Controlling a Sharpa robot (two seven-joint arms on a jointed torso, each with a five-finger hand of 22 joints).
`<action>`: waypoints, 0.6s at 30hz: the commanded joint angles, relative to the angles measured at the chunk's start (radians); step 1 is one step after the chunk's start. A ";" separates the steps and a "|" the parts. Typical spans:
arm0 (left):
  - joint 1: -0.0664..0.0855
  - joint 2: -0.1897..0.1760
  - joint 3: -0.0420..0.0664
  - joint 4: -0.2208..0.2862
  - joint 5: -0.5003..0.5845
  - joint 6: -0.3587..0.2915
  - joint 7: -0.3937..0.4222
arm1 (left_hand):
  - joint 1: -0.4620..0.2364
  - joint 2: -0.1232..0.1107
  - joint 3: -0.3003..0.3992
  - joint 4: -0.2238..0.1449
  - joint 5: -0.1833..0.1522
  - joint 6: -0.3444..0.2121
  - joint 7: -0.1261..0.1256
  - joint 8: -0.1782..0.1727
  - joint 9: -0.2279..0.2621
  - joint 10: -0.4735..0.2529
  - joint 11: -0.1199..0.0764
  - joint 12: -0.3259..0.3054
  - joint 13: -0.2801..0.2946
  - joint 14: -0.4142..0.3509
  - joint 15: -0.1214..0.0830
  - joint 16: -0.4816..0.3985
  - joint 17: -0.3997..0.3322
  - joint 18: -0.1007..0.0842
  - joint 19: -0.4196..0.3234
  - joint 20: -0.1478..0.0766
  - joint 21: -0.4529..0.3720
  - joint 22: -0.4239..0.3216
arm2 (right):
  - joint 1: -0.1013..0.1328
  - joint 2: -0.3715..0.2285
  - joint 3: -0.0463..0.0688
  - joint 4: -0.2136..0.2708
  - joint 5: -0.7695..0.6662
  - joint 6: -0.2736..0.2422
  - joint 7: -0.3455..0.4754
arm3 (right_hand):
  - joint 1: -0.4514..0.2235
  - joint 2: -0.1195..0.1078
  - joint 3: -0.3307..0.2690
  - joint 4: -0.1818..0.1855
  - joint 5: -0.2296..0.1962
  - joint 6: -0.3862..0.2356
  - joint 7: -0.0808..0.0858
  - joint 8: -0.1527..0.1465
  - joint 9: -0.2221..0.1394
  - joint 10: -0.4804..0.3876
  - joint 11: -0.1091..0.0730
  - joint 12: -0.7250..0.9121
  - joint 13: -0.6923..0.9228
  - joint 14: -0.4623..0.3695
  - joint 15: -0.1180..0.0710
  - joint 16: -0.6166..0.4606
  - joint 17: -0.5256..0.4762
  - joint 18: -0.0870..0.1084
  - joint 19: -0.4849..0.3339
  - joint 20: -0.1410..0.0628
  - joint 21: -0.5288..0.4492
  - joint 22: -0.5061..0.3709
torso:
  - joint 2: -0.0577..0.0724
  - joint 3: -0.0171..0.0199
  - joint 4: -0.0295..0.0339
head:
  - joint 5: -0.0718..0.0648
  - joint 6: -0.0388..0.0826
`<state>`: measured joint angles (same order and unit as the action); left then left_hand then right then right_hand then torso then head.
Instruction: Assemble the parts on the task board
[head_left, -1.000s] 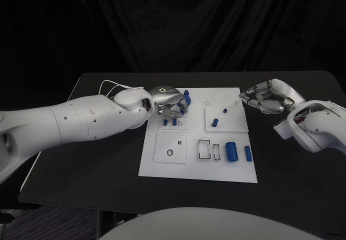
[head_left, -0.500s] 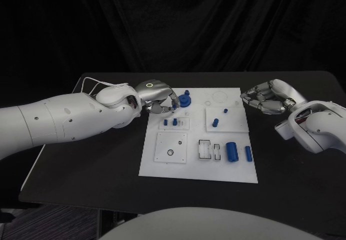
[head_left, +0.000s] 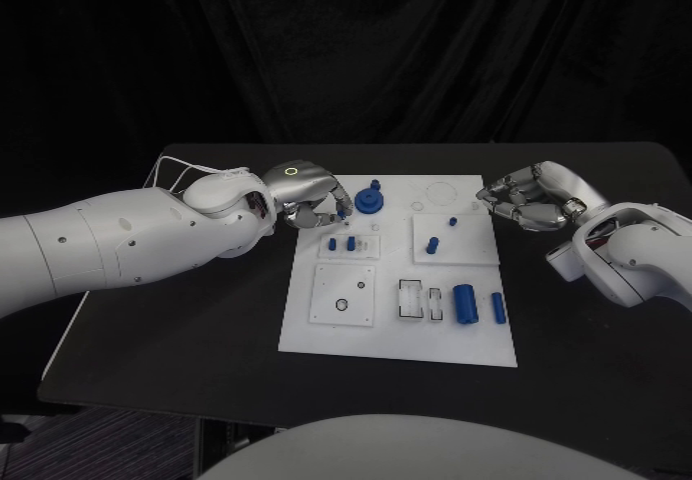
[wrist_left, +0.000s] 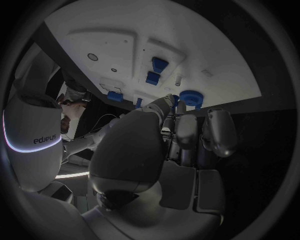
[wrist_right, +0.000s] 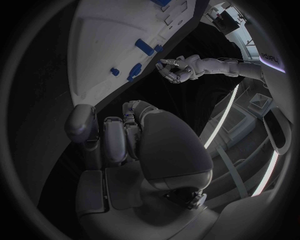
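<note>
On the black surface (head_left: 173, 330) the white board (head_left: 397, 340) lies mid-scene, both arms reaching in. Left robot hand (head_left: 315, 203) sits at the board's far left corner, fingers curled in toward a small blue part beside the blue gear (head_left: 371, 203); cannot tell if they grip it or only touch it. The left wrist view puts the gear (wrist_left: 189, 96) just past the fingertips (wrist_left: 167, 102), contact unclear. Right robot hand (head_left: 529, 198) hovers off the board's far right edge, fingers curled in, nothing in them.

Parts lying on the board: big cylinder (head_left: 463, 302), slim cylinder (head_left: 496, 307), two small pegs (head_left: 340, 243), one peg (head_left: 433, 243), a small stub (head_left: 451, 221).

Step, as judged: seating or fetching a small blue part beside the gear at the far left corner. Next move likely calls for a firm hold on the small blue part and lining it up straight over its spot before pressing down. Most parts look unplaced, so early in the task.
</note>
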<state>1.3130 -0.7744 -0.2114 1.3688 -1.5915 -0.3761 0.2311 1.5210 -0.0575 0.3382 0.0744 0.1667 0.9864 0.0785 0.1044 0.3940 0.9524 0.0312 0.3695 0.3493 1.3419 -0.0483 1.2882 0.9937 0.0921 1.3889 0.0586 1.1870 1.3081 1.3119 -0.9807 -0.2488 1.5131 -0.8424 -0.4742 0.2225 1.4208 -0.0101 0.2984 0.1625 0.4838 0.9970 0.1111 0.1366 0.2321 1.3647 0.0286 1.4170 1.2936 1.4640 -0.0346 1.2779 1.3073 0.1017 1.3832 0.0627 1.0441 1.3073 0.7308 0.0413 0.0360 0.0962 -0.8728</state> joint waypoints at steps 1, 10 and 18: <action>-0.004 0.007 0.001 -0.007 -0.003 0.019 -0.007 | -0.003 0.000 -0.006 -0.001 -0.002 0.004 0.002 -0.002 -0.002 0.007 0.000 -0.003 -0.002 -0.009 0.001 -0.008 -0.004 -0.007 0.004 0.001 -0.003 0.139 | -0.003 -0.001 0.001 0.002 -0.003 0.012 -0.015 | -0.009 -0.001 0.007 0.000 0.005 0.009 -0.001 0.004 0.001 -0.009 0.000 -0.004 0.000 0.018 -0.005 -0.006 0.020 0.008 -0.005 0.004 -0.003 0.041 | -0.002 -0.0028 -0.0024 | 0.004 0.000; -0.015 0.024 0.001 -0.031 -0.003 0.022 -0.011 | -0.003 0.000 -0.006 -0.001 -0.003 0.004 0.002 -0.002 -0.002 0.008 0.000 -0.003 -0.002 -0.008 0.001 -0.007 -0.003 -0.008 0.005 0.002 -0.001 0.140 | -0.003 -0.002 0.001 0.003 -0.003 0.013 -0.017 | -0.009 -0.001 0.007 0.000 0.005 0.009 -0.001 0.004 0.001 -0.009 0.000 -0.004 0.000 0.018 -0.005 -0.006 0.020 0.008 -0.005 0.004 -0.003 0.041 | -0.003 -0.0027 -0.0040 | 0.004 0.000; -0.025 0.043 0.001 -0.054 -0.003 0.032 -0.017 | -0.003 0.000 -0.006 -0.001 -0.003 0.005 0.002 -0.002 -0.002 0.008 0.000 -0.003 -0.002 -0.009 0.001 -0.009 -0.006 -0.008 0.004 0.002 -0.002 0.140 | -0.004 0.000 0.001 0.002 -0.003 0.014 -0.016 | -0.009 -0.001 0.008 -0.001 0.005 0.010 -0.002 0.005 0.002 -0.009 -0.001 -0.004 0.000 0.017 -0.006 -0.006 0.020 0.008 -0.006 0.004 -0.005 0.041 | -0.002 -0.0008 -0.0059 | 0.006 0.000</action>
<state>1.2905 -0.7331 -0.2115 1.3169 -1.5916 -0.3576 0.2165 1.5209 -0.0576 0.3382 0.0744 0.1664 0.9864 0.0785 0.1044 0.3929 0.9542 0.0294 0.3661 0.3453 1.3395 -0.0459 1.2839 0.9886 0.0921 1.3889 0.0586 1.1869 1.3079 1.3111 -0.9809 -0.2487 1.5142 -0.8424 -0.4677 0.2209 1.4197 -0.0089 0.2984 0.1625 0.4838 1.0005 0.1075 0.1366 0.2322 1.3648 0.0286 1.4171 1.2937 1.4640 -0.0346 1.2779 1.3073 0.1017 1.3832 0.0627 1.0442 1.3080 0.7281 0.0399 0.0304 0.1031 -0.8728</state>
